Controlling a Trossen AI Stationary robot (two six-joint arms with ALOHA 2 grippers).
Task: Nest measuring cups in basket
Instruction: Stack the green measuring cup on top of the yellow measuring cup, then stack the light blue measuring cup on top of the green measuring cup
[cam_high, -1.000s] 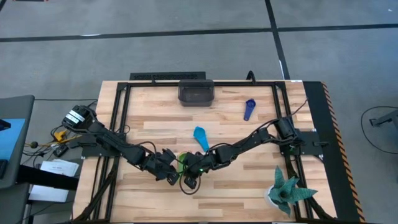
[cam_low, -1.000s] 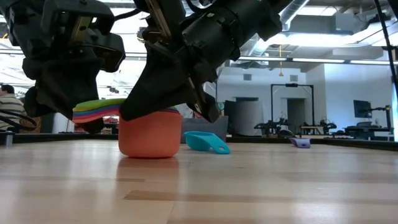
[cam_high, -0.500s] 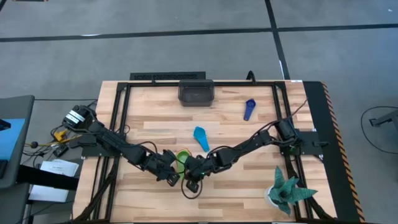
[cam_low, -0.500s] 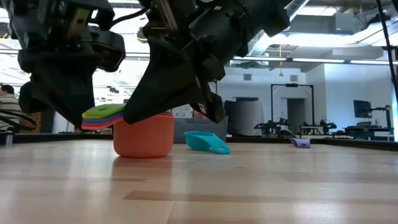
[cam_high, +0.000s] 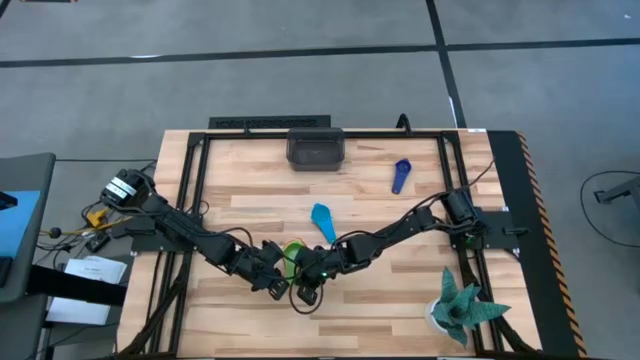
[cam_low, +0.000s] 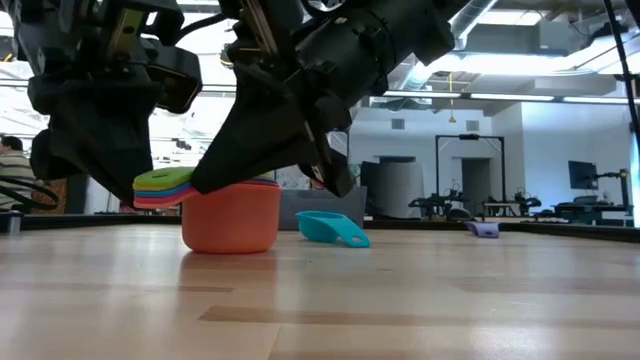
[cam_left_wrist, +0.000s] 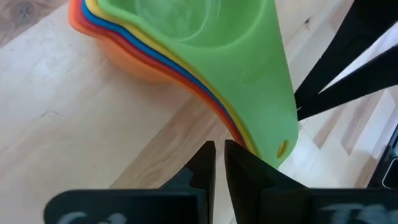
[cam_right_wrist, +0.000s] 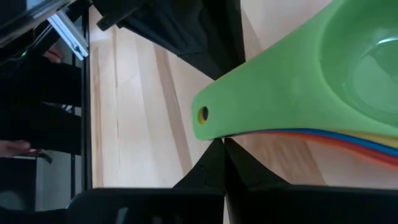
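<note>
High view shows both arms meeting near the middle of the table (cam_high: 400, 220), toward its near edge. At that spot stands a nested stack of measuring cups (cam_low: 231, 213): the orange cup (cam_low: 231, 218) is outermost and rests on the wood, and inside it sit red, blue and yellow cups, with the green cup (cam_left_wrist: 236, 56) innermost on top. Their flat handles fan out together to one side, green uppermost.

Left gripper (cam_left_wrist: 215, 163) sits at the handle end of the stack, its fingers drawn together to a narrow slit just beside the tip of the green handle; they appear to pinch the edge of the handles. Right gripper (cam_right_wrist: 222, 163) is at the same handle tip from the other side, its fingers fully closed and pointing at the underside of the handles; no cup is held between them.

Two cups remain outside the stack. The light blue cup (cam_high: 323, 222) lies alone on the table, a little beyond the stack. The royal blue cup (cam_high: 401, 175) lies farther back and to the right.

At the far edge of the table stands the basket (cam_high: 315, 149), well apart from all the cups. No cup can be seen in it.

A teal spiky plant (cam_high: 461, 305) stands at the near right corner.
</note>
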